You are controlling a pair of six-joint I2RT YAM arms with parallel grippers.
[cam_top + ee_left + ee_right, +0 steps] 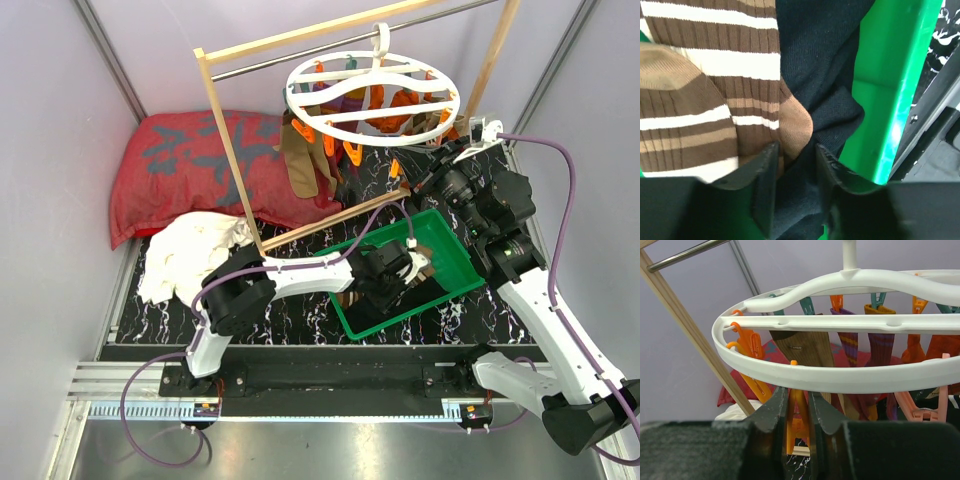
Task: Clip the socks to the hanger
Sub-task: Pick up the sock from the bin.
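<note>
Both arms (300, 280) had white links, bulky black joints and purple cables (566, 190); the left gripper (796, 147) and right gripper (797, 392) were matte black.

No legible txt, labels or nos. anywhere.

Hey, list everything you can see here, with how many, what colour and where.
hanger: one, white, hanging from rod
clips: many, orange and teal, under hanger
hung socks: several, brown, purple, orange, clipped up
striped socks: at least two, brown and cream, in bin
black sock: one seen, beside them in bin
bin: one, green, on table
pillow: one, red, back left
cloth: one, white, before pillow
frame: one, pale wood, at back
rod: one, metal, across frame
table: one, black marbled, underneath
left gripper: black, in bin, fingers astride sock fabric
right gripper: black, pinching orange clip below hanger
</note>
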